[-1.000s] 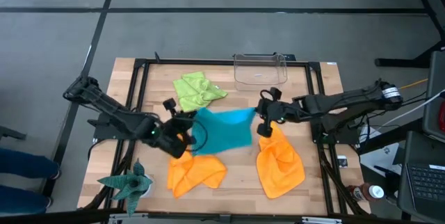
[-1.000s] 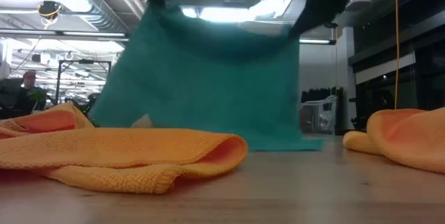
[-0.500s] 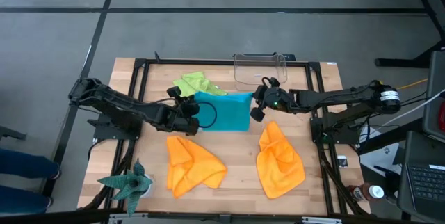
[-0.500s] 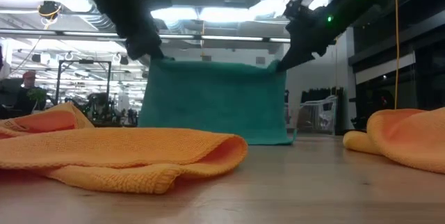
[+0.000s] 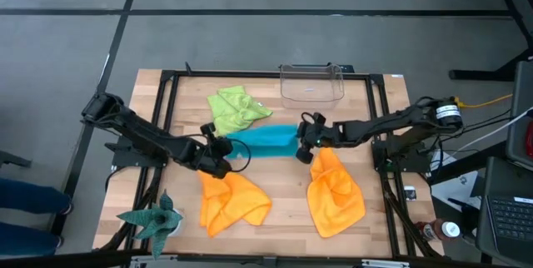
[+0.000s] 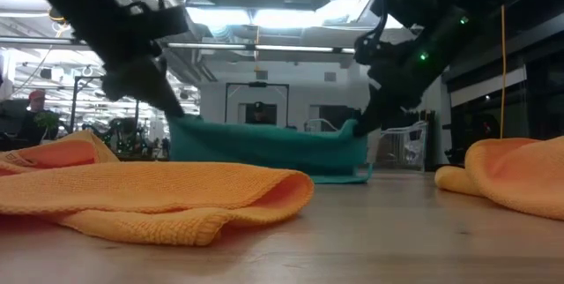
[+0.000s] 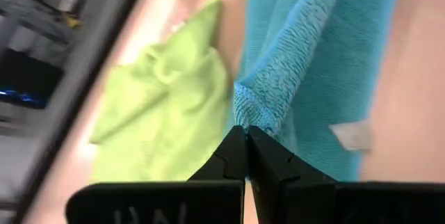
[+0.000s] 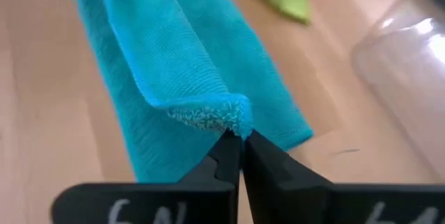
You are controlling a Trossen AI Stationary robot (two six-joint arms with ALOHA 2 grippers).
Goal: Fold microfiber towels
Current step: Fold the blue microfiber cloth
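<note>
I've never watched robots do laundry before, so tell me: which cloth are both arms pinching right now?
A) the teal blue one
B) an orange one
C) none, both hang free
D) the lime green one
A: the left gripper and the right gripper are each shut on a corner of the teal blue towel, which sags between them just above the table, while the lime green towel and the orange towels lie untouched.

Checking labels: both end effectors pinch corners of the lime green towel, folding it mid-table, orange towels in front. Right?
Wrong colour. Both the left end effector and the right end effector are pinching the teal towel; the high view shows it. The lime green towel lies untouched behind it. The orange towels do lie in front.
</note>
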